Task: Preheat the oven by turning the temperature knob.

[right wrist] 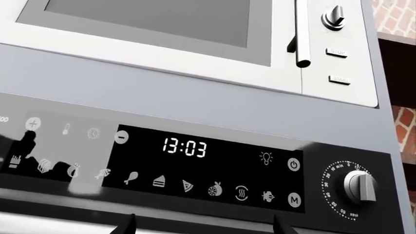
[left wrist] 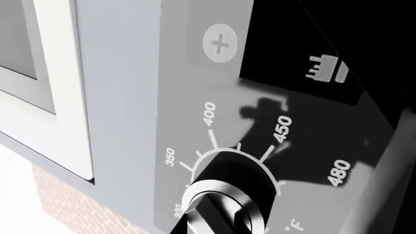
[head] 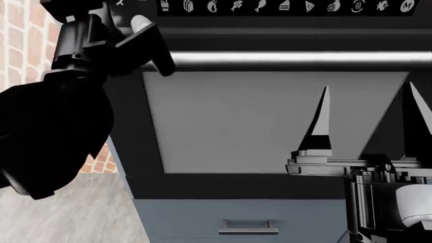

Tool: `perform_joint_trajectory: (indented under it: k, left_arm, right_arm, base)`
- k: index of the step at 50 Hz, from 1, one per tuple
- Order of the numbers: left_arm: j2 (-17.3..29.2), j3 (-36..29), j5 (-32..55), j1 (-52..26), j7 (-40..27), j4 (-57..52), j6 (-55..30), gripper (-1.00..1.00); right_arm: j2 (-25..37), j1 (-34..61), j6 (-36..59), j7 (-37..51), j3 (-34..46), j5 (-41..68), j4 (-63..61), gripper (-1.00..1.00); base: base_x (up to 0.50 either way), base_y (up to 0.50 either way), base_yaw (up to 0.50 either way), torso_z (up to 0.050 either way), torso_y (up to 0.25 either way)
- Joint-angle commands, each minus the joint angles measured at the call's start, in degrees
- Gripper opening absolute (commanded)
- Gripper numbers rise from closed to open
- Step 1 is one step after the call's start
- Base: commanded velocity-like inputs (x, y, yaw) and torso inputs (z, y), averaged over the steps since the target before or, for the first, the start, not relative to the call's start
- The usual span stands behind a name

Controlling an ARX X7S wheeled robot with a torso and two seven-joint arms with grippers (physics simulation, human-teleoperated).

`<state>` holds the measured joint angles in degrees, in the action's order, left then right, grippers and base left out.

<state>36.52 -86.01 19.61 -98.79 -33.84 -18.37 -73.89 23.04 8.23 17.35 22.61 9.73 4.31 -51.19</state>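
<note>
The oven [head: 270, 121] fills the head view: black, with a grey window, a silver bar handle [head: 290, 56] and a strip of white food icons [head: 284, 6]. The temperature knob [left wrist: 217, 202], silver-ringed with a dial marked 350 to 480, is very close in the left wrist view. My left gripper [left wrist: 217, 226] reaches the oven's upper left corner [head: 135, 25], and its dark fingertips hug both sides of the knob. My right gripper [head: 368, 121] stands open in front of the window, holding nothing; its two tips [right wrist: 204, 226] point up under the control panel [right wrist: 195, 165].
A white microwave [right wrist: 162, 29] sits above the oven panel. The panel shows a 13:03 display [right wrist: 185, 146] and a timer knob [right wrist: 361, 186] at its right end. A blue-grey drawer [head: 248, 225] lies under the oven. Brick wall [head: 20, 30] stands to the left.
</note>
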Motion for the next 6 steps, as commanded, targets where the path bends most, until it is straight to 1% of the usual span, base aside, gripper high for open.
perform_joint_trajectory:
  k: [1, 6]
  left_arm:
    - [-2.24, -2.49, 1.77, -1.29, 2.51, 1.75, 2.35, -1.00]
    - [-2.17, -2.69, 1.60, -1.28, 2.51, 1.67, 2.45, -1.00]
  right_arm:
    - [0.07, -0.03, 0.00, 0.18, 0.09, -0.03, -0.27, 1.00]
    - [0.14, -0.06, -0.17, 0.22, 0.09, 0.10, -0.20, 1.00]
  base:
    - [0.00, 0.00, -0.01, 0.000, 0.000]
    - [0.02, 0.00, -0.01, 0.002, 0.000]
